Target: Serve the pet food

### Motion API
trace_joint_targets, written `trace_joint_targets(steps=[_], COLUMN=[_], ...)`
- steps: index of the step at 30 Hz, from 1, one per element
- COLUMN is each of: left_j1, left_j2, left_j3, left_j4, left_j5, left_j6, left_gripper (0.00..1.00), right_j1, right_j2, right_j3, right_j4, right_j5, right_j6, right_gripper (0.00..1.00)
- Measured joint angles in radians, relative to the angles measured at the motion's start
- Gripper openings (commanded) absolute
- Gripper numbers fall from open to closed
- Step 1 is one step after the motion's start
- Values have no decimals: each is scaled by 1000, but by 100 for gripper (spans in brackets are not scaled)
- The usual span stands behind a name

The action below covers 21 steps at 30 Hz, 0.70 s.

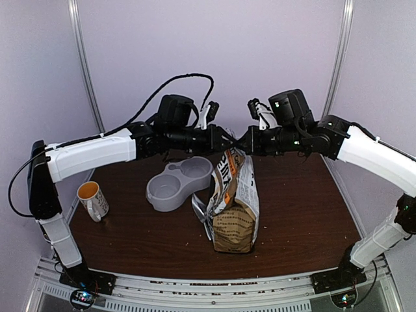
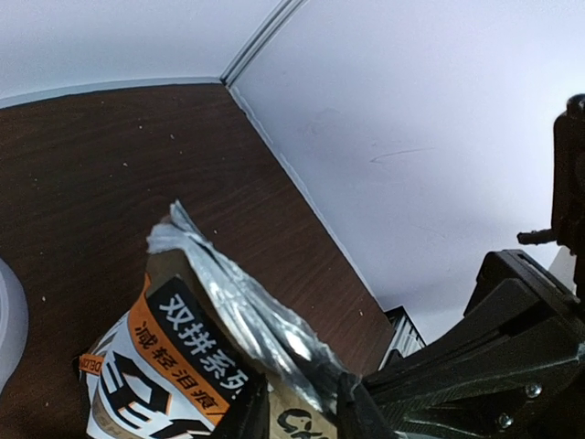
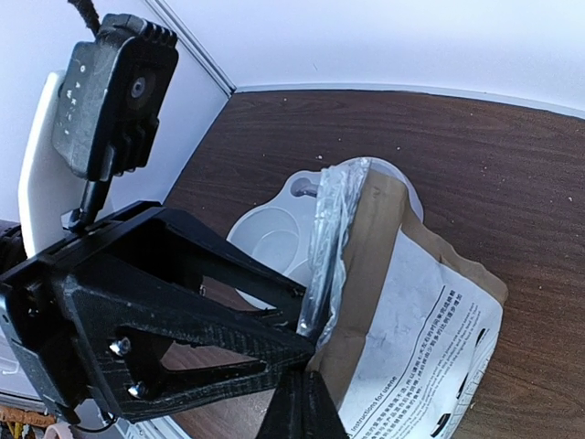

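Brown table (image 1: 305, 208) carries bag (image 1: 234, 208), double bowl (image 1: 177, 185), mug (image 1: 93, 199).

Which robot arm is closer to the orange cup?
Left. The left arm stretches across the table's left side, passing close by the orange cup. The right arm comes in from the opposite side, beyond the bag, far from it.

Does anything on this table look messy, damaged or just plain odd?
Mostly the kraft-brown, foil-lined pet food bag: its crumpled top edge is pinched between the left gripper and right gripper. The dark wooden table carries a few pale specks. Nothing looks spilled.
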State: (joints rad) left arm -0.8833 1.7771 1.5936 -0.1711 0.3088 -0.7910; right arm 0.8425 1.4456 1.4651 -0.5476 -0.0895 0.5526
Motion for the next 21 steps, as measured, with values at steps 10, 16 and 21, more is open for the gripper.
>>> trace_joint_targets(steps=[10, 16, 21], left_j1=[5, 5, 1], left_j2=[17, 17, 16], left_j3=[-1, -13, -19], left_j4=[82, 93, 93], left_j5=[64, 48, 20], left_j6=[-43, -43, -34], left_gripper=[0, 0, 0], right_j1=[-3, 4, 13], right_j2=[0, 0, 0], right_j3=[0, 0, 0], right_j4=[-10, -31, -55], right_j5=[24, 92, 155], right_j6=[-23, -55, -84], right_gripper=[0, 0, 0])
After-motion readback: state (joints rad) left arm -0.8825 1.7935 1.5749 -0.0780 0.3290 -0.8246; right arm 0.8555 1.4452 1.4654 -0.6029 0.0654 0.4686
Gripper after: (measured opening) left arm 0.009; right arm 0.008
